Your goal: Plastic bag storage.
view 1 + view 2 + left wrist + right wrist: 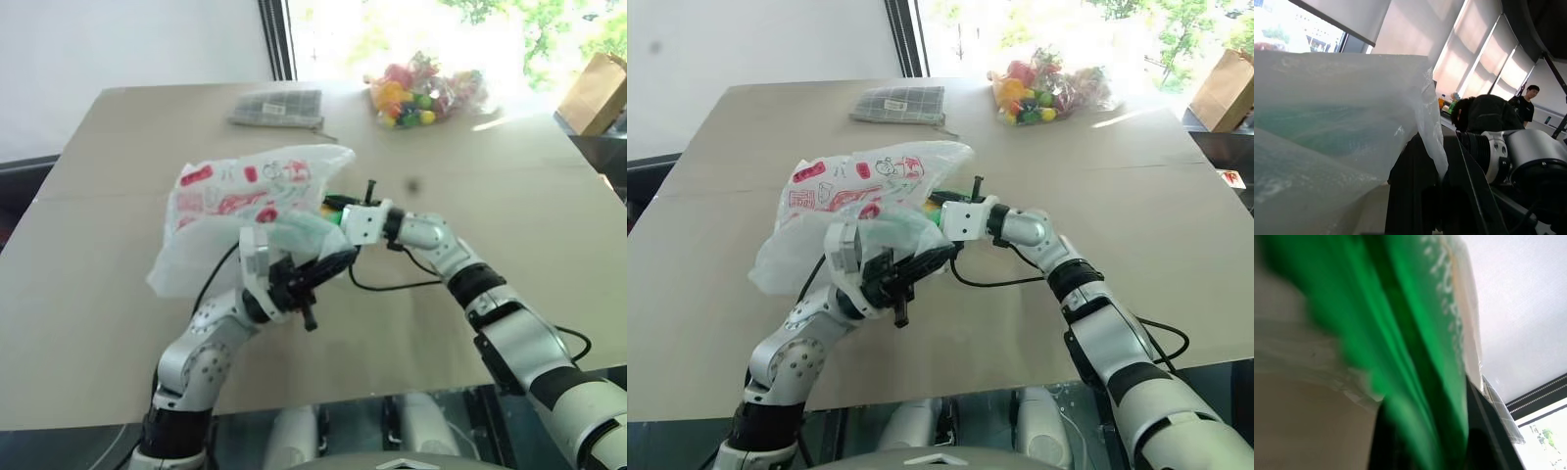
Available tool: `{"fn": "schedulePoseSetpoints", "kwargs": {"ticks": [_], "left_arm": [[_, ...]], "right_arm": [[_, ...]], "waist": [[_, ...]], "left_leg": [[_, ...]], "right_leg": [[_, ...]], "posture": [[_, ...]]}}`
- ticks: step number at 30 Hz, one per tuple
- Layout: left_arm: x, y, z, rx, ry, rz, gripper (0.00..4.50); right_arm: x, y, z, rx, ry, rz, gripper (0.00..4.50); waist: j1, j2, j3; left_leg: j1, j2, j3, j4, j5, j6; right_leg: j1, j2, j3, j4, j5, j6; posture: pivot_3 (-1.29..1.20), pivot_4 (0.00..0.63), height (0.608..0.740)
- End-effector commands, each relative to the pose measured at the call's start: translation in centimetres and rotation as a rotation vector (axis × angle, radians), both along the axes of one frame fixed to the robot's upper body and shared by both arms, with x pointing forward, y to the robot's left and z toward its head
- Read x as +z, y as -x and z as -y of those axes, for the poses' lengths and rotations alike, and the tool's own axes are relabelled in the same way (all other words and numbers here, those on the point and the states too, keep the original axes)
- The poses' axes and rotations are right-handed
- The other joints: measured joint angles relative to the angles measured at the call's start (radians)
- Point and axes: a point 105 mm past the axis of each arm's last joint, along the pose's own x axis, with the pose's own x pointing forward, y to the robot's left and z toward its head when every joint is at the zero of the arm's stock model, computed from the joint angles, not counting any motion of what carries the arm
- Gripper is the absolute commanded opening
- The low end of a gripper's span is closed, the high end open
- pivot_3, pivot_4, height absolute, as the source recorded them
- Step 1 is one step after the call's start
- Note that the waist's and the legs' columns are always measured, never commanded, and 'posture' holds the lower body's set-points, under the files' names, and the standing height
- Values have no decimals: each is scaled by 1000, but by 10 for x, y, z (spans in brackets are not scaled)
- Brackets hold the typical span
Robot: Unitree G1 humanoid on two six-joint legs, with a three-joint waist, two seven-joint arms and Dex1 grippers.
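Observation:
The plastic bag (245,196), crinkly white film with red print, hangs bunched above the table (108,323). My left gripper (333,260) is shut on the film at the bag's lower right edge; that film drapes over its dark fingers (1420,196) in the left wrist view. My right gripper (331,208) reaches in level from the right, its tip at the bag's mouth. A green snack packet (1415,333) is held in its jaws, and the green shows faintly through the film (309,227).
A clear bag of colourful candies (426,93) and a grey checked cloth (279,108) lie at the table's far edge. A brown paper bag (598,93) stands beyond the far right corner. People (1523,103) are in the background of the left wrist view.

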Motion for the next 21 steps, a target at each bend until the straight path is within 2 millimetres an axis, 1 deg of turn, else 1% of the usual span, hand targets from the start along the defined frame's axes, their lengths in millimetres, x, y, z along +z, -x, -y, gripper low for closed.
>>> {"fn": "schedulePoseSetpoints", "kwargs": {"ticks": [1, 2, 3, 4, 6, 7, 12, 14, 16, 18, 21], "left_arm": [[7, 12, 0, -6, 17, 24, 0], [6, 12, 0, 5, 19, 19, 0], [5, 13, -1, 18, 20, 17, 0], [5, 14, -2, 31, 25, 14, 0], [5, 14, -5, 63, 34, 11, 0], [6, 14, -6, 78, 38, 10, 0], [4, 17, -13, 148, 46, -5, 0], [1, 19, -15, 172, 45, -15, 0], [0, 21, -16, 191, 51, -23, 0], [-2, 23, -17, 202, 52, -29, 0], [-3, 25, -17, 210, 54, -35, 0]], "right_arm": [[45, 3, -11, 22, -98, 124, 2112], [44, -3, -9, -8, -111, 91, 2564], [41, -10, -5, -36, -122, 23, 2923], [36, -13, 0, -36, -120, -37, 3414], [24, -12, 8, 5, -72, -123, 4348], [20, -12, 14, 13, -47, -140, 4435], [13, -26, 48, -50, 1, -212, 4435], [7, -35, 63, -104, 18, -267, 4435], [6, -46, 80, -195, 29, -274, 4435], [10, -58, 90, -281, -16, -300, 4435], [16, -70, 92, -351, -84, -345, 4435]], "waist": [[0, 0, 0], [1, 0, 0], [1, 0, 0], [3, 0, 0], [8, 0, 0], [10, 0, 0], [8, 0, 0], [4, 0, 0], [2, 0, 0], [1, 1, 0], [-1, 1, 1]], "left_leg": [[0, 0, 0, 0, 0, 0], [0, 0, 0, 0, 0, 0], [0, 0, 0, 0, 0, 0], [0, 0, 0, 0, 0, 0], [-1, 0, -1, 0, 0, 0], [-1, -1, -1, 0, 0, 0], [-1, -1, -2, 0, 0, 0], [-1, -1, -2, 0, 0, 0], [-1, -1, -2, 0, 0, 0], [-1, -1, -1, 0, 0, 0], [0, -1, -1, 0, 0, 0]], "right_leg": [[-1, 0, 0, 0, 0, 0], [-1, 0, 0, 1, 0, 0], [-1, 0, 0, 1, 0, 0], [0, 0, 0, 1, 0, 0], [0, -1, 1, 0, 0, 0], [0, -2, 1, 0, 0, 0], [1, -3, 2, -1, 0, 0], [1, -2, 2, -1, 0, 0], [1, -2, 2, 0, 0, 0], [0, -2, 2, 0, 0, 0], [0, -2, 3, 0, 0, 0]], "posture": [[0, 150, 740], [0, 150, 740], [0, 150, 740], [0, 150, 740], [0, 150, 740], [0, 150, 740], [0, 150, 740], [0, 150, 740], [0, 150, 740], [0, 150, 740], [0, 150, 740]]}}
